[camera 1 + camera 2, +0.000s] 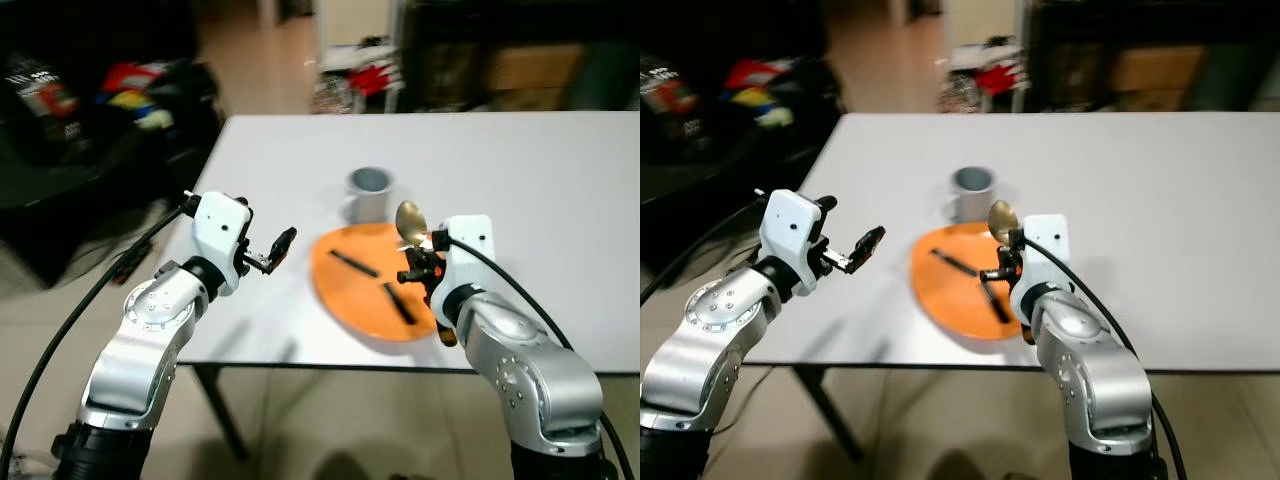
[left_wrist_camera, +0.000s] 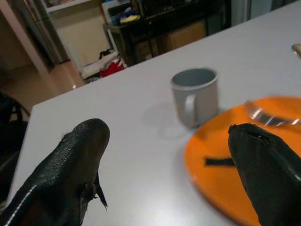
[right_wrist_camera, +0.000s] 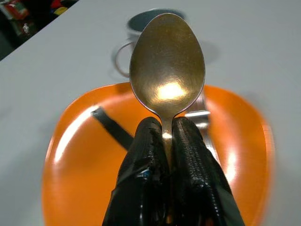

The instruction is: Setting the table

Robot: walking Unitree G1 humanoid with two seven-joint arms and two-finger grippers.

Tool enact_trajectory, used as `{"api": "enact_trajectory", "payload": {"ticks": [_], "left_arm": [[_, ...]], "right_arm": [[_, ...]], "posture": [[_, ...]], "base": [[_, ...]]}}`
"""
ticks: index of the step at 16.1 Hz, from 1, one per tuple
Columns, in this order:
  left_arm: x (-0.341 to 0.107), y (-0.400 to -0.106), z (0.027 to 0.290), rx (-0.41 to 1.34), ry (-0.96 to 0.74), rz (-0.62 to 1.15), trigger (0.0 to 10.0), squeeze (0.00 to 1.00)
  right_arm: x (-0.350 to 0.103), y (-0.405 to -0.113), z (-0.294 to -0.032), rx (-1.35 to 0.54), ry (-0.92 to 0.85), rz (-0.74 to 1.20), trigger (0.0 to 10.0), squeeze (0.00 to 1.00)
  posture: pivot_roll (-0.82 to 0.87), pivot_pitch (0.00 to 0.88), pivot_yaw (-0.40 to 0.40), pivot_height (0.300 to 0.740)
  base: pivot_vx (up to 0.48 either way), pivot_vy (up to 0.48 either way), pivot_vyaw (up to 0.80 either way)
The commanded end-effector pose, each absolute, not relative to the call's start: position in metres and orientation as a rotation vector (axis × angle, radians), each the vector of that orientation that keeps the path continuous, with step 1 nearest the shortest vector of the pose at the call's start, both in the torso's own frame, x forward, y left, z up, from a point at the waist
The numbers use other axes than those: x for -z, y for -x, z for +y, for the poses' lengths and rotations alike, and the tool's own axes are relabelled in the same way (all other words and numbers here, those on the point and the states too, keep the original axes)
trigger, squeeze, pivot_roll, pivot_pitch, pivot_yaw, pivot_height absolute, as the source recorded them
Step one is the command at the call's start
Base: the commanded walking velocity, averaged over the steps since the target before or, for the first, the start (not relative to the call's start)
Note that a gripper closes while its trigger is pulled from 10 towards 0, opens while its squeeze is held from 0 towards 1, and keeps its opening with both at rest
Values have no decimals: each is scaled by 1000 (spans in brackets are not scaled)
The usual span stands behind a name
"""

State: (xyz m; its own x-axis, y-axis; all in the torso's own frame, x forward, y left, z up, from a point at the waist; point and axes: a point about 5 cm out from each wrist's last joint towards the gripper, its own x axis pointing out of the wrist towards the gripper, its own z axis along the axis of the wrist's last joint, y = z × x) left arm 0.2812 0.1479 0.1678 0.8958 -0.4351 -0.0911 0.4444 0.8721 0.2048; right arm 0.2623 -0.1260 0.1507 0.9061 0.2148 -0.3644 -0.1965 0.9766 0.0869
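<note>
White surface [image 1: 560, 180] already carries the orange plate [image 1: 345, 285] and grey mug [image 1: 369, 192]. Right gripper [image 3: 167, 141] pinches a gold spoon [image 3: 167, 70] above the plate, not yet laid; left gripper [image 1: 272, 252] hovers open beside it.

White table [image 1: 560, 190]: broad bare surface to the right of and beyond the orange plate [image 1: 350, 290]. Grey mug [image 1: 369, 193] stands just behind the plate, near its far rim, obstructing approach from that side. Bare strip of table between the plate's left rim and the table's left edge. Dark strips lie on the plate.
</note>
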Motion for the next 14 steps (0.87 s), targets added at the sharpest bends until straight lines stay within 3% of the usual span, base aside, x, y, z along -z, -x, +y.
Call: {"api": "enact_trajectory", "payload": {"ticks": [1,6,14], "left_arm": [[-169,-283,149,458,-219,44,10000,0],[-166,-283,153,474,-235,72,10000,0],[-158,-262,156,704,-228,219,10000,0]], "right_arm": [[-152,-265,-122,-251,-22,386,10000,0],[-140,-283,-113,-365,9,465,10000,0],[-128,-321,-78,-386,-36,530,10000,0]], "posture": [[22,0,84,740],[24,0,84,740],[42,0,80,740]], "base": [[0,0,0],[0,0,0],[0,0,0]]}}
